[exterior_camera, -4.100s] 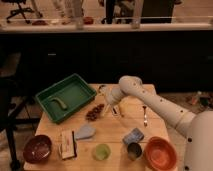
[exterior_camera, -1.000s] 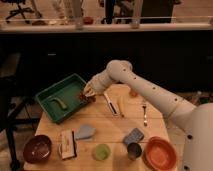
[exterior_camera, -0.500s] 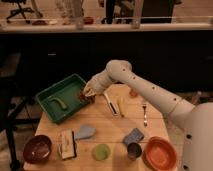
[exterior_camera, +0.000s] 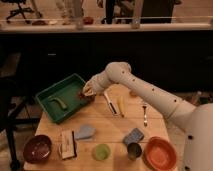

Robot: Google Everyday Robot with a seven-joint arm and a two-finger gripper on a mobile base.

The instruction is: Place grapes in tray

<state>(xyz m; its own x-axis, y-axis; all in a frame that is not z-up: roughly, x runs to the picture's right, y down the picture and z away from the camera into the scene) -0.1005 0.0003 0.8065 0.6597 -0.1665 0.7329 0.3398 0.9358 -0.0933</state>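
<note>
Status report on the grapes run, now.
Gripper at tray's right rim. Grapes at gripper, dark cluster over tray edge. Green curved item inside tray, not blocking.

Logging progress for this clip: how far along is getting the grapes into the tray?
Nearly there. Done: the grapes are off the table and carried to the tray. In hand: the claw sits at the tray's right edge with the dark bunch at its tip, just over the rim. Left: letting go so the grapes rest inside, beside the green item already in there, then pulling the arm away.
</note>
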